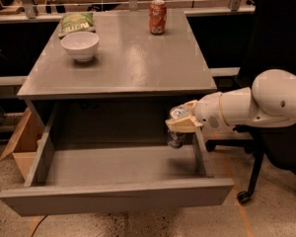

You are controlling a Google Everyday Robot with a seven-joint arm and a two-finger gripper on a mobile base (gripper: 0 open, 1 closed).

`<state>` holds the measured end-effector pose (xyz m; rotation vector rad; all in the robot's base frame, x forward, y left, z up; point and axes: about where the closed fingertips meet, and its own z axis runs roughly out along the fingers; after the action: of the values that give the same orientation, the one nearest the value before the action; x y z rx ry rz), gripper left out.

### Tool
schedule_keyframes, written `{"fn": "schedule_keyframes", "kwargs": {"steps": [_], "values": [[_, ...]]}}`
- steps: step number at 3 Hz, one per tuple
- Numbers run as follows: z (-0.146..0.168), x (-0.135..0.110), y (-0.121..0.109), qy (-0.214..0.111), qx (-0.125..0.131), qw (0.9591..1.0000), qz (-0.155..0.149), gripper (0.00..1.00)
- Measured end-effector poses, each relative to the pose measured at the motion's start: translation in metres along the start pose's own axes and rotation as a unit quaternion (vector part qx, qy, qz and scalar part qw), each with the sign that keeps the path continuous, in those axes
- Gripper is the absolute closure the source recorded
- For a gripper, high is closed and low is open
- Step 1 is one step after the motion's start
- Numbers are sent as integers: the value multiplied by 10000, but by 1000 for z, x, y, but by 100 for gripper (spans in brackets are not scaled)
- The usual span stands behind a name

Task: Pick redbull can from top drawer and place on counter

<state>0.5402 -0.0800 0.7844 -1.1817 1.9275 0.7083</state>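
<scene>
At your left, a cardboard box (pixel 18 149) sits on speckled floor. The grey counter (pixel 133 65) holds a white bowl (pixel 80 45) and an orange soda can (pixel 158 17). The top drawer (pixel 113 197) is open. Above its right side you see the redbull can (pixel 176 138), slim and silver-topped, clamped upright in the gripper (pixel 180 118).

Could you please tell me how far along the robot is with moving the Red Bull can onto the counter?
Done: the top drawer is open and the gripper is shut on the redbull can. In hand: the can hangs by the drawer's right wall, seemingly off its floor, below the counter. Left: raise it and set it on the counter's bare front, away from the bowl and soda can.
</scene>
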Motion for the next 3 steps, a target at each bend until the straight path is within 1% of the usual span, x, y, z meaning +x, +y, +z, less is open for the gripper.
{"fn": "schedule_keyframes", "kwargs": {"steps": [1,2,3], "values": [[-26,-50,-18,176,301,9977,-584,100],[-38,-82,-28,285,483,9937,-975,100],[-50,-110,-42,329,545,9911,-1168,100]]}}
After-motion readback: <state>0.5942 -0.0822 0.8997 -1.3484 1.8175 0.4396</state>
